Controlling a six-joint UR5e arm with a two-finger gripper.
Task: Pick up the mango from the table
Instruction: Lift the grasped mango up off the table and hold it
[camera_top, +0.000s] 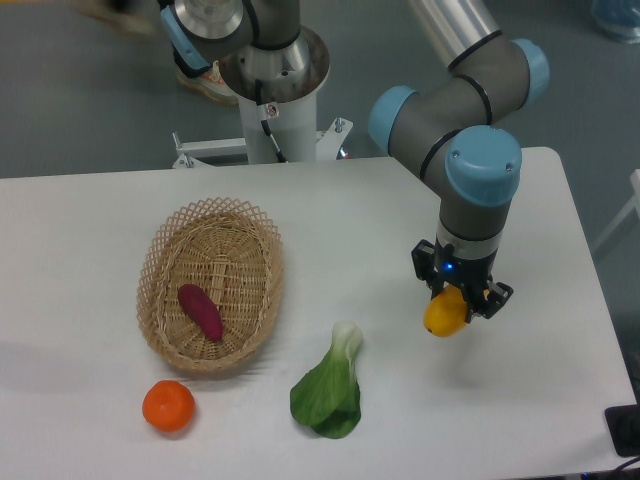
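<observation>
Spanning the whole view was the white worktop (90, 215), and on its left part sat a wicker basket (160, 250) holding a purple tuber (200, 311), with a leafy green (328, 392) and a round orange (168, 406) near the front edge. Over the right part the claw (458, 297) pointed down, pinching the mango (446, 313) between its fingers. I judged the grasp made and the lift in hand, and the fruit had clearly left the surface; next came a straight, steady rise with the pinch kept firm.
</observation>
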